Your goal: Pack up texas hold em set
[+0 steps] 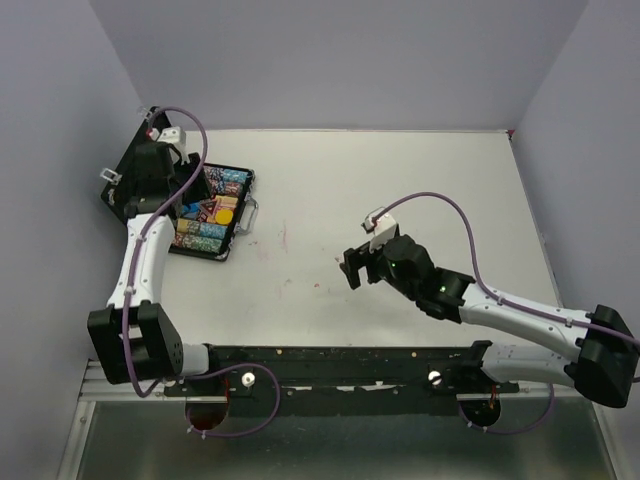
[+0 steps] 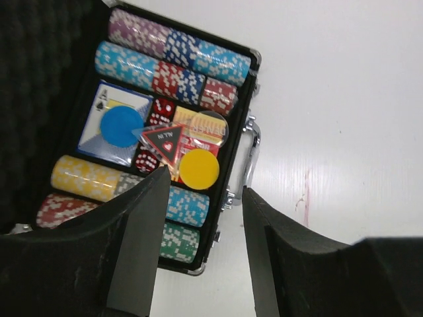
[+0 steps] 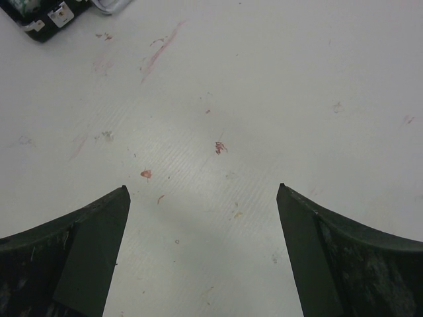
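Top external: high behind the arm bases, looking down on the whole table (image 1: pixel 400 190); case (image 1: pixel 200 254) at ten o'clock.
Left wrist: close above the case, aimed down into it.
Right wrist: low over the table; case corner at eleven o'clock.
Shared: case in all three; red smear (image 1: pixel 283 238) in top and right wrist.

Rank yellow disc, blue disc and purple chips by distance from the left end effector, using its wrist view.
1. Yellow disc, dead ahead, mid-case.
2. Blue disc, farther back, to the left.
3. Purple chips, far row, top left.
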